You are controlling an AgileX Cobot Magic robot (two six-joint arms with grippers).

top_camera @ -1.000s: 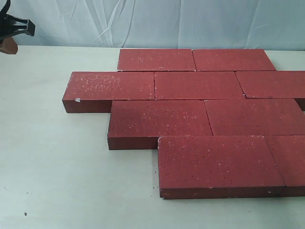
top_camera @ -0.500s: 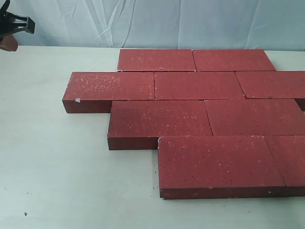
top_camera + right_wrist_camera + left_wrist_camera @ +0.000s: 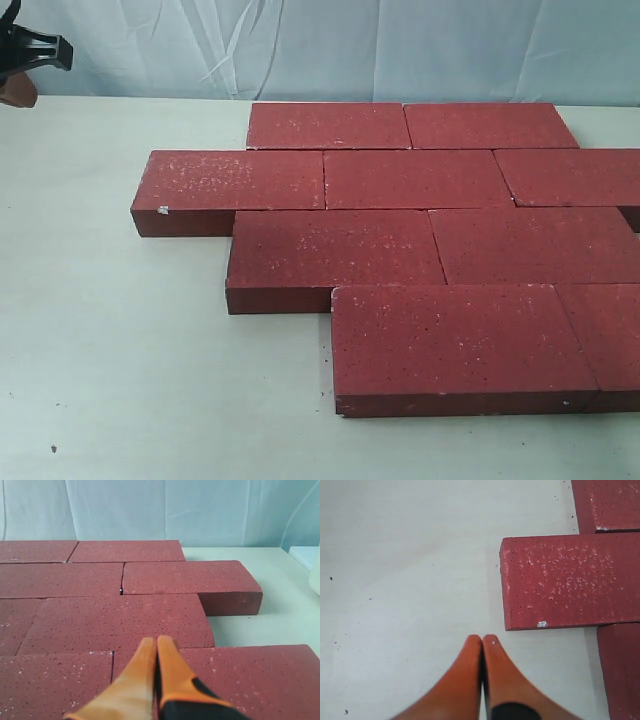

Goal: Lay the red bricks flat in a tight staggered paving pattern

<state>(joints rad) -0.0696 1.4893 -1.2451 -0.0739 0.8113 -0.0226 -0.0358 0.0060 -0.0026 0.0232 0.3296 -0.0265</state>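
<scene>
Several dark red speckled bricks (image 3: 420, 230) lie flat in staggered rows on the pale table (image 3: 120, 340), edges touching. The leftmost brick (image 3: 230, 180) also shows in the left wrist view (image 3: 570, 580), with a white chip at its corner. My left gripper (image 3: 482, 639) hangs shut and empty over bare table, short of that brick; in the exterior view only a part of it shows at the far upper left (image 3: 25, 65). My right gripper (image 3: 156, 641) is shut and empty above the bricks (image 3: 120, 620). It is out of the exterior view.
A pale blue cloth backdrop (image 3: 400, 50) hangs behind the table. Bare tabletop stretches left of and in front of the bricks. One brick end (image 3: 235, 587) juts out over open table in the right wrist view. A white object (image 3: 315, 565) sits at that view's edge.
</scene>
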